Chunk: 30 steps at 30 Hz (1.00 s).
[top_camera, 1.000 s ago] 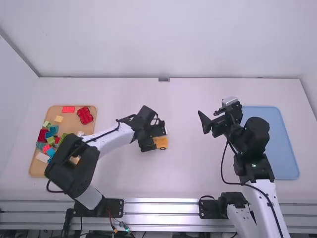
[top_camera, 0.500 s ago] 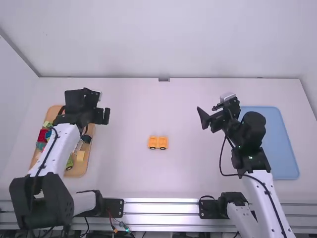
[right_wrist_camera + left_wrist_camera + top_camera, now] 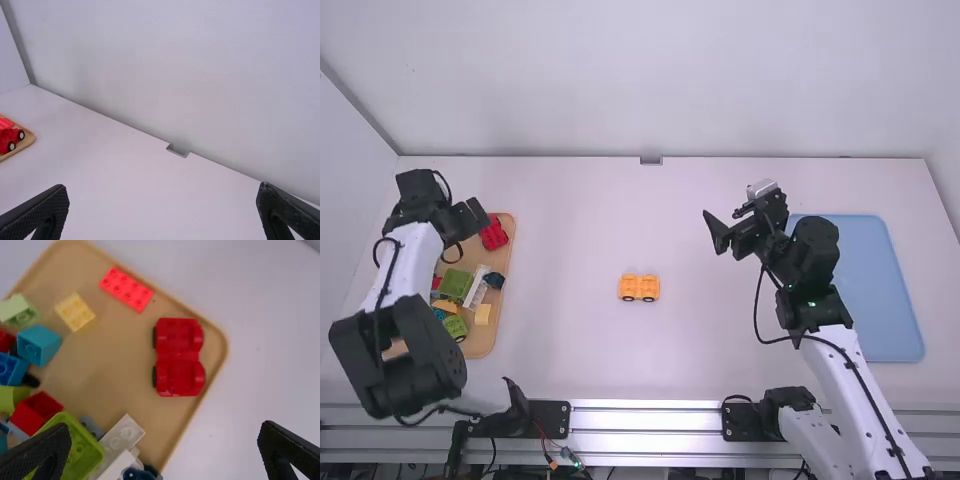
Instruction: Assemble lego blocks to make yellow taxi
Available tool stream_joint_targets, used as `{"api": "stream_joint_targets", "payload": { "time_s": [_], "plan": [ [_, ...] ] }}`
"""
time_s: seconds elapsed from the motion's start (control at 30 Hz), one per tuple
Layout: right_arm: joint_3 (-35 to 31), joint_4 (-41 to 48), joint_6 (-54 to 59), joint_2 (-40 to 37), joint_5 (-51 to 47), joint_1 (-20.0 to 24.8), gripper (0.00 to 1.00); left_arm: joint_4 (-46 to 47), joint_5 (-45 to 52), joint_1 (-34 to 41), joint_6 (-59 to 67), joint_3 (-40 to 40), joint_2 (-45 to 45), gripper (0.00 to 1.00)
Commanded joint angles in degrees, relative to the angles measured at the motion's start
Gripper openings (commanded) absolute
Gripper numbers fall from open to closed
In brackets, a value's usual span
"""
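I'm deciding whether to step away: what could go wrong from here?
The left gripper hovers over the tray, where blocks lie bunched, so its open jaws might knock neighbours. It could also grab the red wheeled base, likely the wrong colour. The orange wheeled base stands unheld and might roll when pressed.

Block tray [image 3: 503,258] left; wheeled base [image 3: 639,288] between; second tray [image 3: 880,300] right.

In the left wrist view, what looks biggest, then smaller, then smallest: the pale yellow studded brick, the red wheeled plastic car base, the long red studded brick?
Red wheeled plastic car base
Long red studded brick
Pale yellow studded brick
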<state>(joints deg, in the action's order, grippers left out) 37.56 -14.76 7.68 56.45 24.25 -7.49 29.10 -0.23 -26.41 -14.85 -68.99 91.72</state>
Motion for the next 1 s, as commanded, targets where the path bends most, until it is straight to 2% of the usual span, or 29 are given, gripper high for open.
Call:
{"api": "stream_joint_targets", "payload": {
  "time_s": [0.0,0.13,0.43,0.63,0.77,0.97],
  "plan": [
    [2.1,-0.5,-0.2,0.1,0.0,0.3,0.99,4.0,0.6,-3.0,-4.0,-8.3,7.1,0.99],
    [2.1,-0.4,-0.2,0.1,0.2,1.2,0.99,13.4,0.8,-6.1,-7.3,-21.7,18.1,0.98],
    [2.1,-0.4,-0.1,0.1,-0.1,0.4,0.99,24.2,0.8,-8.9,-10.4,-40.5,35.0,0.88],
    [2.1,-0.4,-0.2,0.1,0.0,1.0,0.99,24.3,-1.3,-8.9,-12.9,-42.3,40.0,0.8],
    [2.1,0.1,-0.2,0.1,0.0,1.8,0.99,21.2,-1.3,-9.3,-12.8,-39.8,40.3,0.79],
    [2.1,0.2,-0.1,0.1,-0.1,0.9,0.99,16.4,-1.3,-9.9,-12.8,-36.1,40.3,0.71]
  ]
}}
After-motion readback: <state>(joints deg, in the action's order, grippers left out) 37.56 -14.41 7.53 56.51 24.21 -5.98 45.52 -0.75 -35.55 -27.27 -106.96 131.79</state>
